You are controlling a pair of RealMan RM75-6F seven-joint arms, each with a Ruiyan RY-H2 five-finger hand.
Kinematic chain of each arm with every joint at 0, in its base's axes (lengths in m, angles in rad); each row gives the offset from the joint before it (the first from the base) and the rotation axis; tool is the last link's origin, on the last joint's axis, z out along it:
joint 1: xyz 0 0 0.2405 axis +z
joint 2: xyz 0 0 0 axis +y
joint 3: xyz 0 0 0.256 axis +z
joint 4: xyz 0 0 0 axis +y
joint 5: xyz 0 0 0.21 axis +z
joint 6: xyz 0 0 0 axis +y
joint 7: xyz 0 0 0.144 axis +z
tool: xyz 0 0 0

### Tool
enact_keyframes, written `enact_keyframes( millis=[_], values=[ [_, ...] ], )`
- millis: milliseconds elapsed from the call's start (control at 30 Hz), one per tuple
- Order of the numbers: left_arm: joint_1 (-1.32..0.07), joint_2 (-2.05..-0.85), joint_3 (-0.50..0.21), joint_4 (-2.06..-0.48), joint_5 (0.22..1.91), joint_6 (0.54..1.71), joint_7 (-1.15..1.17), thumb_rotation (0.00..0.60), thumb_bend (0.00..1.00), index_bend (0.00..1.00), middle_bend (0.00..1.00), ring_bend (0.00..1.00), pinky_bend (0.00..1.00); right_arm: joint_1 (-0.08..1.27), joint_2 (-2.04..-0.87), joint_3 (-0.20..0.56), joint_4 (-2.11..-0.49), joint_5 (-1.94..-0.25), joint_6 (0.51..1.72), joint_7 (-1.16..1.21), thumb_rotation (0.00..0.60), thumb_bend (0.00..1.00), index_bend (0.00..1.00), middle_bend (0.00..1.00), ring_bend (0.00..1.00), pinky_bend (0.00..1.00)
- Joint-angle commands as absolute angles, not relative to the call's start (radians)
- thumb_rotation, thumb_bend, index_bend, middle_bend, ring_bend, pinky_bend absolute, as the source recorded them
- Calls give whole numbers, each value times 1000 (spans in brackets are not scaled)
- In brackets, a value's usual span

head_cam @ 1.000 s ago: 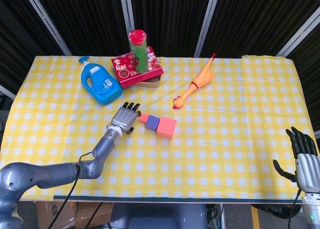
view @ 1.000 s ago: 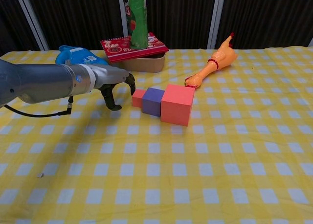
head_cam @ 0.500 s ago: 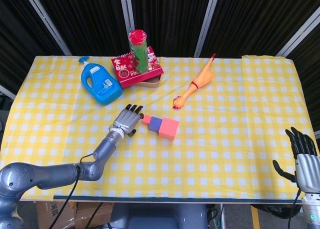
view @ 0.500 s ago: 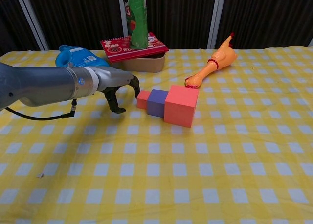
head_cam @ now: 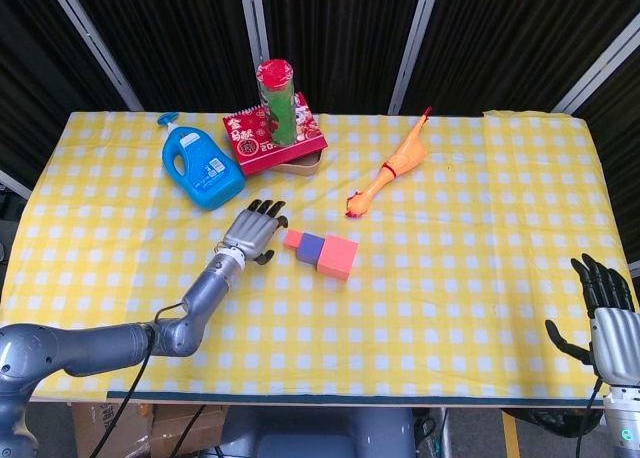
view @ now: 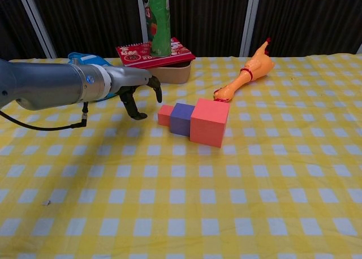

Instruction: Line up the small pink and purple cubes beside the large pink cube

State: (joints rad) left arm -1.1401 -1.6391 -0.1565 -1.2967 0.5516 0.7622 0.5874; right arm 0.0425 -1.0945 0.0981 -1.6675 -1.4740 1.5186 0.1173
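Cubes in a touching row on the yellow checked tablecloth (head_cam: 450, 278): small pink cube (view: 165, 115) at the left end, purple cube (view: 181, 119) in the middle, large pink cube (view: 208, 121) at the right end, row slanting slightly across the cloth.

Left hand (view: 137, 89) just left of the small pink cube, apart from it, raised a little off the cloth, fingers (head_cam: 262, 210) spread and curved downward, holding nothing. Right hand (head_cam: 602, 313) at the table's near right corner, well apart from the cubes, fingers upright and apart, likewise holding nothing.

Behind the row: orange rubber chicken (head_cam: 392, 166) lying on its side, head end near the large pink cube. Blue detergent bottle (head_cam: 201, 165) with a white label, print too small to read. Red spiral-bound book (view: 154, 50) atop a shallow tan box (view: 166, 72), cover decorated but lettering illegible. Green cylindrical can with red top (head_cam: 277, 100) standing upright on the book, label text unreadable.
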Motion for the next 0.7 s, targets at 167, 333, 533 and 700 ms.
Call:
enact_keyframes(
  millis=[167, 333, 533, 700],
  values=[
    [-1164, -1664, -155, -1261, 523, 767, 618, 600, 421, 191, 0, 0, 52, 42, -1095, 98, -1667, -1474, 1519, 118, 600, 367, 0, 0, 0, 36],
    [-1189, -1689, -152, -1246, 489, 761, 650, 600, 421, 174, 0, 0, 52, 42, -1093, 98, -1667, -1473, 1518, 123, 600, 367, 0, 0, 0, 36],
    [-1209, -1707, -149, -1247, 459, 759, 676, 600, 421, 169, 0, 0, 52, 42, -1092, 97, -1667, -1476, 1519, 124, 600, 367, 0, 0, 0, 36],
    [-1218, -1710, -137, -1253, 433, 759, 697, 600, 421, 175, 0, 0, 52, 41, -1092, 97, -1667, -1479, 1522, 125, 600, 368, 0, 0, 0, 36]
  ],
)
